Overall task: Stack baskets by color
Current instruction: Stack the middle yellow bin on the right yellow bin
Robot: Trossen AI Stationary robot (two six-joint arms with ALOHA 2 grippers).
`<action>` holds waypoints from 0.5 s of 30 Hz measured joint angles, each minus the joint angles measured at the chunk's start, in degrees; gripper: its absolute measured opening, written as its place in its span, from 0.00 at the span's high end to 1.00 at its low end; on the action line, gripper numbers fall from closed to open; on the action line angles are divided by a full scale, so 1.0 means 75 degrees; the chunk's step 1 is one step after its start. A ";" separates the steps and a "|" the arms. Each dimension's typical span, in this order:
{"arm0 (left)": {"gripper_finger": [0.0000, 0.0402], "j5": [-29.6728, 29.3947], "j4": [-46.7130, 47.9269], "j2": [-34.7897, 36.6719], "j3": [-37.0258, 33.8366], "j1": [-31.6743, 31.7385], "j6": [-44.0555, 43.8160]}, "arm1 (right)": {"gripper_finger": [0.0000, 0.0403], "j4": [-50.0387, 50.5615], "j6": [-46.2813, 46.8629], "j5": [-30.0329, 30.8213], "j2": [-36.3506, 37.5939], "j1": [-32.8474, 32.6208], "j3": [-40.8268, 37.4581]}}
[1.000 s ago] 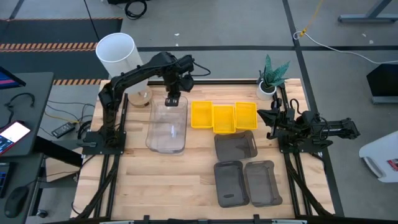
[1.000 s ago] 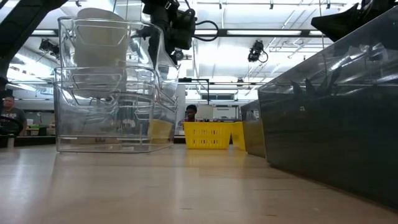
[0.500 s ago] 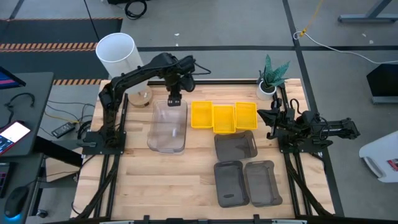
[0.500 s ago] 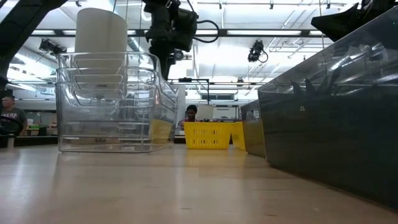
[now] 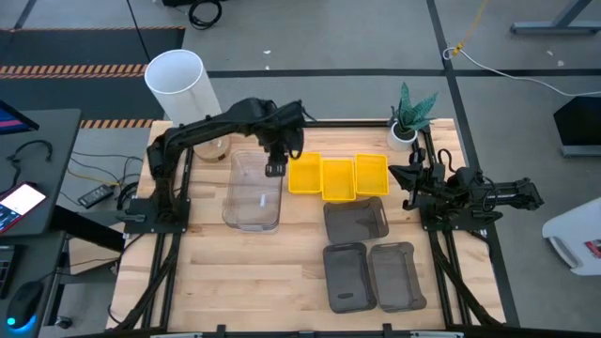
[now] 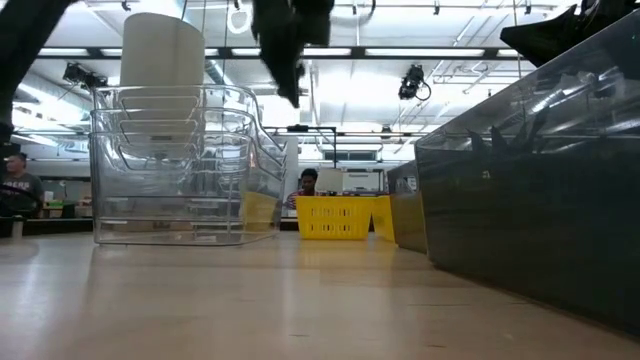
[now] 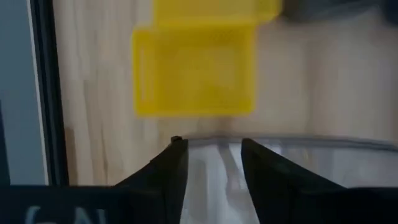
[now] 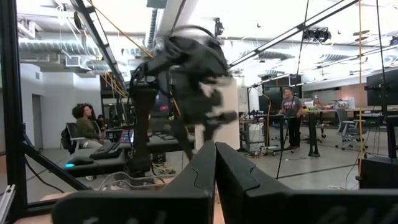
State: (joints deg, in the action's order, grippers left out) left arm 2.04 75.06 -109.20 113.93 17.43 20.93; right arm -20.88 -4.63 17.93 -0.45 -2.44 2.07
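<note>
Several clear baskets (image 5: 254,192) sit nested in one stack on the table's left half; the low view shows the clear stack (image 6: 175,165) resting level on its base. My left gripper (image 7: 214,155) hangs open above the stack's right rim, fingers pointing down, touching nothing. Just right of it, three yellow baskets (image 5: 338,176) stand side by side. Three dark grey baskets (image 5: 368,258) lie singly nearer the front. My right gripper (image 8: 216,168) is shut and parked at the table's right edge.
A tall white cylinder (image 5: 176,84) stands off the table's far left corner. A small white plant pot (image 5: 404,131) sits at the far right corner. Bare wood lies at the near left (image 5: 225,272). People sit in the room behind the table.
My left gripper has let go of the top clear basket's far end. That basket has sunk from a tilt to lie level in the stack. The gripper then swung toward the table's right edge, toward the yellow baskets, rising slightly.
</note>
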 joint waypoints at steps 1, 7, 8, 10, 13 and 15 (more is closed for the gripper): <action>0.64 0.0014 -0.0142 0.0124 0.0001 -0.0164 -0.0111 | 0.96 0.0000 -0.0001 -0.0001 0.0000 0.0000 -0.0001; 0.70 0.0018 -0.0611 0.0717 0.0003 -0.1265 -0.0488 | 0.96 -0.0003 0.0001 0.0000 -0.0002 0.0000 0.0000; 0.71 0.0016 -0.0627 0.0767 0.0003 -0.1459 -0.0549 | 0.96 0.0001 0.0000 -0.0003 0.0000 0.0000 -0.0002; 0.71 0.0019 -0.0777 0.0812 0.0005 -0.1829 -0.0697 | 0.96 -0.0003 0.0001 -0.0003 -0.0002 0.0000 -0.0003; 0.71 0.0026 -0.0927 0.0785 -0.0003 -0.2378 -0.0760 | 0.96 -0.0003 0.0000 -0.0001 0.0000 0.0000 0.0000; 0.71 0.0027 -0.1544 0.0813 -0.0311 -0.2735 -0.0766 | 0.96 -0.0002 -0.0001 -0.0003 -0.0002 0.0000 -0.0003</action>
State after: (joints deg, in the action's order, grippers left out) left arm 2.24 63.48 -103.10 111.60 -3.08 15.18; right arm -20.90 -4.64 17.91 -0.47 -2.44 2.05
